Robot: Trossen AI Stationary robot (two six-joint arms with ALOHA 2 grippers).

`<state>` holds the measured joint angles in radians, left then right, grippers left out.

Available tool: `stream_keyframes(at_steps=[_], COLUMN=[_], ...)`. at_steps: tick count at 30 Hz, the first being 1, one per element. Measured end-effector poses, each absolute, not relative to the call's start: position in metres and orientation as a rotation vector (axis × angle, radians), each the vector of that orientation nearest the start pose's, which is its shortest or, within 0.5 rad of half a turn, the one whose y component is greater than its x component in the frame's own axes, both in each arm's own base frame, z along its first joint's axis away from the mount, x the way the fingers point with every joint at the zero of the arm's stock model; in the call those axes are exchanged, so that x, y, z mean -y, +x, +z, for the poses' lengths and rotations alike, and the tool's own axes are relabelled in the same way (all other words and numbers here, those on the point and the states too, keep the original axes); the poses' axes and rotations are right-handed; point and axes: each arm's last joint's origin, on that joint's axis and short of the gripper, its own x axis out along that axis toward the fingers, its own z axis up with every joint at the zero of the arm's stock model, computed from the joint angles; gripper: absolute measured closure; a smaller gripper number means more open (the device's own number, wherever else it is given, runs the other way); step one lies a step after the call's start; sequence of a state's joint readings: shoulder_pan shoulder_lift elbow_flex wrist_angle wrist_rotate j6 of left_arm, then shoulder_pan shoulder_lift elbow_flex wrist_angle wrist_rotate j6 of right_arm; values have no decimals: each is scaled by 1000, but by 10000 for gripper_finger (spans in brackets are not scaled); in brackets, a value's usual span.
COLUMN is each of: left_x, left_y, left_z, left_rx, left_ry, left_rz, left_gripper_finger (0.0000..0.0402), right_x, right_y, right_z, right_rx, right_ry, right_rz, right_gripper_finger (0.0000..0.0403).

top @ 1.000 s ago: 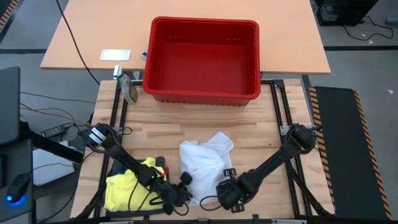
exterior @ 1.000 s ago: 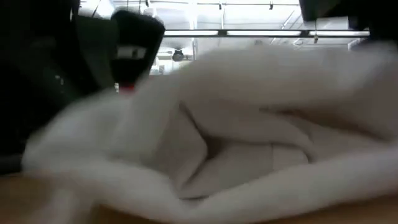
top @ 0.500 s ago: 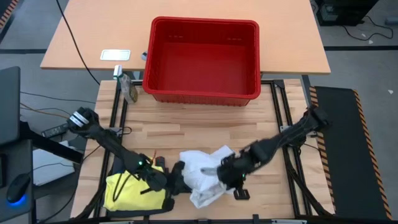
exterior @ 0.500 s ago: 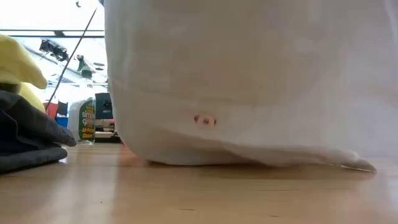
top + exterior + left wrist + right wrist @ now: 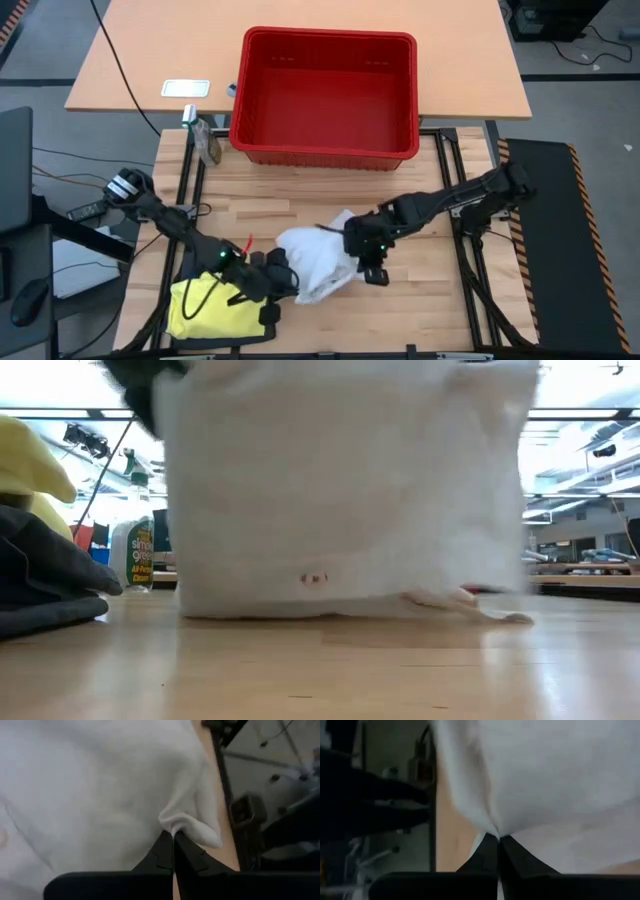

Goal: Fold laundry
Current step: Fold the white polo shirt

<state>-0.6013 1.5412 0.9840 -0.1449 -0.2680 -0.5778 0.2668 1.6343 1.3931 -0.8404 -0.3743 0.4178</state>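
The white garment hangs between my two grippers above the near middle of the table. In the low view it fills the picture as a broad sheet. My left gripper is shut on its left side and my right gripper on its right side. A yellow garment lies at the near left with a dark grey one beside it. The other laundry is in view. My left gripper pinches a small bunched-up bit of the white garment's edge between its two fingertips, slanting down from the table's left. The cloth spreads away from the pinch. My right gripper pinches a gathered edge of the white garment between its two fingertips, slanting down from the right. The garment hangs below both holds, its lower edge brushing the table.
A red plastic basket stands at the far middle of the table. A spray bottle stands at the far left, and a small white flat object lies on the table behind. Bare wood lies to the right of the garment.
Both grippers have risen and gone from the near edge toward the table's middle, the right one farther. The white garment, which lay crumpled on the table, is now lifted and spread between them, only its lower edge on the wood.
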Motion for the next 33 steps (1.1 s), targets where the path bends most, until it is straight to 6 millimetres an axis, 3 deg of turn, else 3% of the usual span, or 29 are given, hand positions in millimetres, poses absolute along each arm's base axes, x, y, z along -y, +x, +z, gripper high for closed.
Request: stream_keyframes(at_steps=[5,12,19,24,28,33], left_x=[186,187,173,148,126,111], left_y=[264,260,255,265,289,312], left_z=[222,225,250,264,267,240], left_rx=[-750,-756,-719,-616,-504,-562], left_ry=[-245,-246,-270,-291,-394,-538], left_rz=[-127,-148,-246,-124,-44,52], left_gripper_finger=[399,370,343,341,343,357], right_x=[-121,-132,-147,-154,-153,-136], right_y=[311,305,293,290,291,282], right_z=[269,257,233,227,226,232], right_rx=[-1236,-1208,-1266,-1263,-1254,-1191], right_ry=[426,298,367,441,527,567], right_rz=[476,350,398,326,161,-196], right_gripper_finger=[399,393,355,312,263,207])
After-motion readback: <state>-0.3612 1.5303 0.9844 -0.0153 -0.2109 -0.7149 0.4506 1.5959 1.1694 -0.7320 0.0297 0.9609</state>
